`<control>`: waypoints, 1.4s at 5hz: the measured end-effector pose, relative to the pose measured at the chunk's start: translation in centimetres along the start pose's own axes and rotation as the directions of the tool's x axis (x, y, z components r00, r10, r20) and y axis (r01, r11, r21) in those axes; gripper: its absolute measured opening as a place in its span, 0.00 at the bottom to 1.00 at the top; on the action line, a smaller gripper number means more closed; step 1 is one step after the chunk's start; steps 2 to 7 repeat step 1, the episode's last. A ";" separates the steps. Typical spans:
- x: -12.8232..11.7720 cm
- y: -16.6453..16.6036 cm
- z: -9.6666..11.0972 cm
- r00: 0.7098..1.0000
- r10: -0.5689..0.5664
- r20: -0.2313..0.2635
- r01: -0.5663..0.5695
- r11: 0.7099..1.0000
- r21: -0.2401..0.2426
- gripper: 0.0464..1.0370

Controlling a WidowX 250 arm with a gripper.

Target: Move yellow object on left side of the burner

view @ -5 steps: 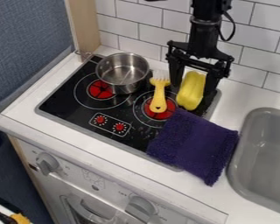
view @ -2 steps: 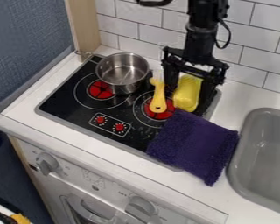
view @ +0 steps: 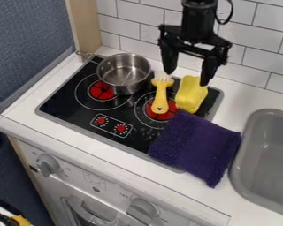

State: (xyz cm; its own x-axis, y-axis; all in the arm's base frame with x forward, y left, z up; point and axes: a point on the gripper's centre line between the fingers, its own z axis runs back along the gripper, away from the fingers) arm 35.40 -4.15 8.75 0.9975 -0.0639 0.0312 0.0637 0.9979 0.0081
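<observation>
My gripper (view: 186, 78) hangs open above the back right of the stove, its two fingers spread wide. Just below it, the yellow object (view: 191, 94), a block-like piece, lies on the right part of the black cooktop, apart from the fingers. It sits to the right of the right burner (view: 161, 110), close to its red centre. A yellow-handled brush (view: 160, 98) with pale bristles lies between that object and the pot, its handle end over the burner's red centre. The left burner (view: 102, 90) is partly covered by the pot.
A steel pot (view: 124, 74) stands at the back left of the cooktop. The purple cloth (view: 197, 143) covers its front right corner and hangs onto the white counter. A grey sink (view: 268, 154) is at the right, with a tiled wall (view: 256, 37) behind.
My gripper has lifted and shifted slightly left, away from the yellow object that was between its fingers. The yellow object has turned a little and its near end sits slightly further left.
</observation>
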 end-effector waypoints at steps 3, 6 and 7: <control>-0.2 0.0 -0.2 1.000 -0.017 -0.006 0.017 1.000 0.000 0.96; -0.2 0.0 -0.2 1.000 -0.017 -0.006 0.017 1.000 0.000 0.96; -0.2 0.0 -0.2 1.000 -0.017 -0.006 0.017 1.000 0.000 0.96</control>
